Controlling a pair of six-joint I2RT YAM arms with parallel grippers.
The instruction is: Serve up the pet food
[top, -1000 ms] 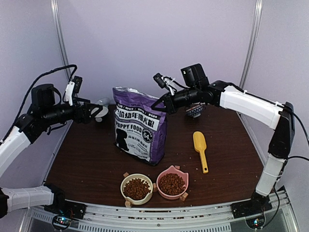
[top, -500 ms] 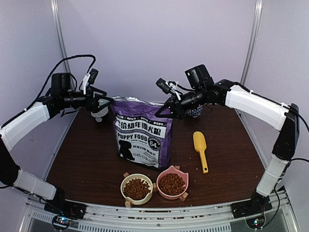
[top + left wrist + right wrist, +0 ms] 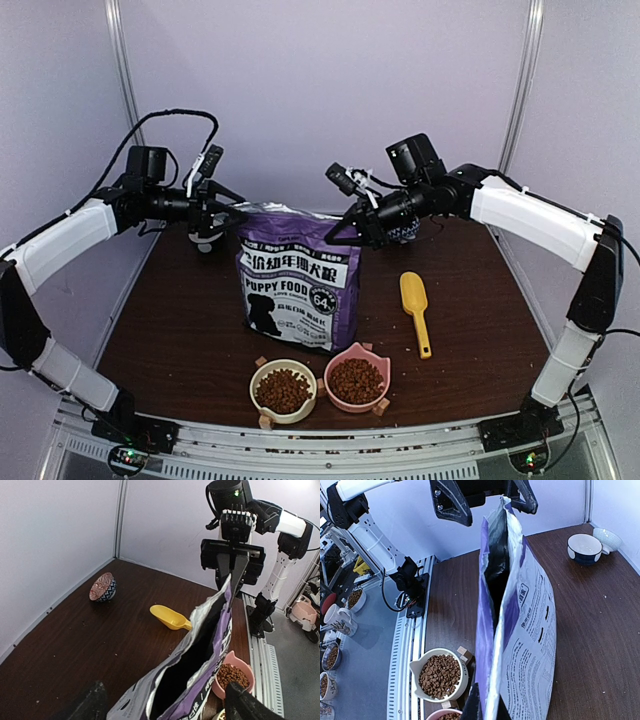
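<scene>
Purple and upright: saw the bag (image 3: 295, 290) standing mid-counter (image 3: 170, 320), mouth gaping. Clamped fully shut on the bag's right top corner with the right gripper (image 3: 326, 236). Spread wide with the left gripper (image 3: 232, 203), fingers either side of the bag's left top corner; couldn't tell any contact. Spotted the pet food (image 3: 283, 390) heaped as brown kibble in the cream bowl (image 3: 254, 392) and pink bowl (image 3: 385, 385), just in front of the bag. Caught the yellow scoop (image 3: 414, 300) lying right of the bag.

Left end effector (image 3: 230, 207) raised, fingers spread wide; right end effector (image 3: 335, 230) raised opposite, pinched shut.
</scene>
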